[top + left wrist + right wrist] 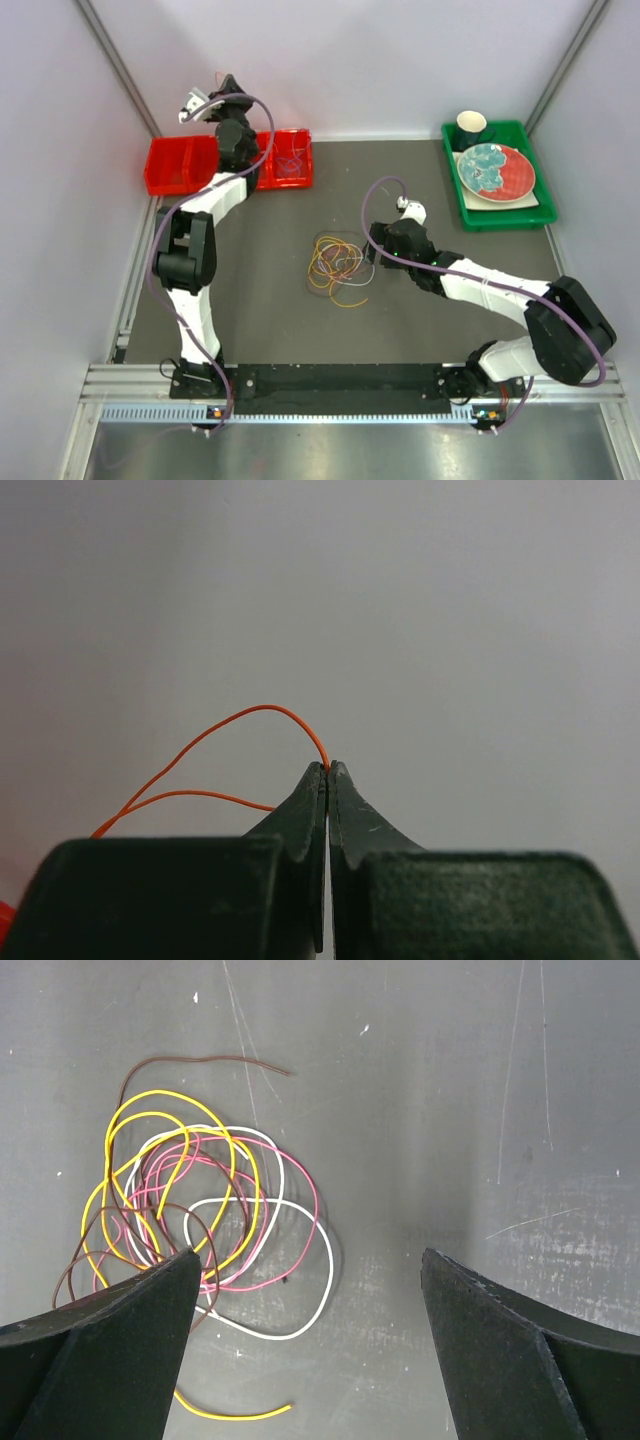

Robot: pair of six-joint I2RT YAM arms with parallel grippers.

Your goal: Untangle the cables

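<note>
A tangle of thin cables (337, 263) lies mid-table: yellow (215, 1120), white (325, 1260), pink (310, 1195) and brown (205, 1059) loops overlapping. My right gripper (310, 1270) hovers open just right of the tangle, its left finger over the tangle's edge; it shows in the top view (378, 243). My left gripper (328, 768) is shut on an orange cable (235, 720), pinched at the fingertips, raised high at the back left near the red bins (210, 100). The orange cable trails down to the left.
A red multi-compartment bin (170, 165) stands at the back left, with thin wires in its right compartment (293, 160). A green tray (535, 205) at the back right holds a plate (496, 171) and a dark cup (471, 126). White walls surround the table.
</note>
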